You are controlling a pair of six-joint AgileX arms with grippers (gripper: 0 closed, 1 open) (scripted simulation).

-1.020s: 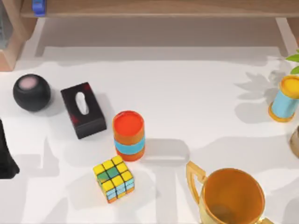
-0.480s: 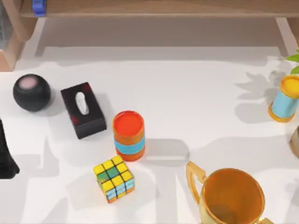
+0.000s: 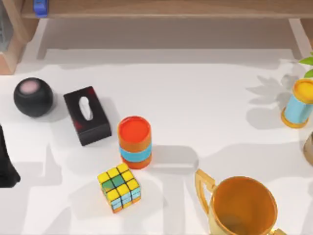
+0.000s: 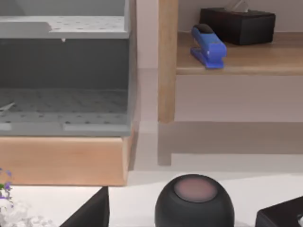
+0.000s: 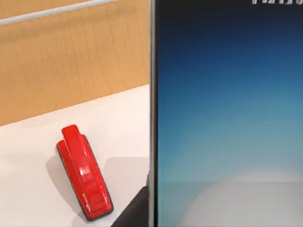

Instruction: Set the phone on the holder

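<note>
Gripper state: cannot tell for either arm. Close before the right wrist camera, phone [image 5: 227, 123] upright, screen glowing blue, thin light edge showing. Likely light, stiff, slick-faced and breakable: best pinched across the two long edges, never the glass. Beyond, red stapler [image 5: 84, 178] lying on the worktop [image 5: 28, 189].

On the desk [image 3: 195, 98] a black sphere [image 3: 33, 97] sits at the left, just beside a black box [image 3: 87, 115] with red marks. An orange cup [image 3: 134, 142] stands near a puzzle cube [image 3: 119, 187], and a gold trophy [image 3: 242, 205] stands to their right. A blue stapler [image 4: 208, 46] lies on a wooden shelf [image 4: 246, 59]; a red stapler [image 5: 84, 178] lies on the desk.
</note>
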